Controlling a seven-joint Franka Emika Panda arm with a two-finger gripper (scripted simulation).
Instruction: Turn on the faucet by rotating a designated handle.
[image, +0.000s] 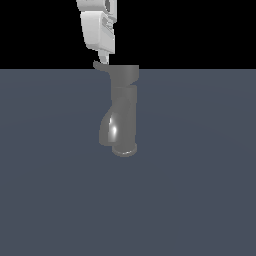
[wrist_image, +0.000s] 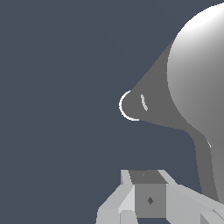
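The grey faucet (image: 123, 107) stands upright on the floor, with its shiny spout bulging toward the exterior view's left and a round foot below. From its wide cap, the thin curved handle (image: 100, 66) sticks out to the exterior view's left. My white gripper (image: 103, 59) hangs straight above that lever, its fingertip touching or almost touching the handle's end. In the wrist view the faucet (wrist_image: 197, 70) fills one side, and the handle (wrist_image: 204, 164) runs from the cap toward my gripper (wrist_image: 148, 192). The fingers sit close together with nothing between them.
A flat blue-grey floor (image: 200, 200) stretches all around the faucet, under a black background. No other object shows in either view.
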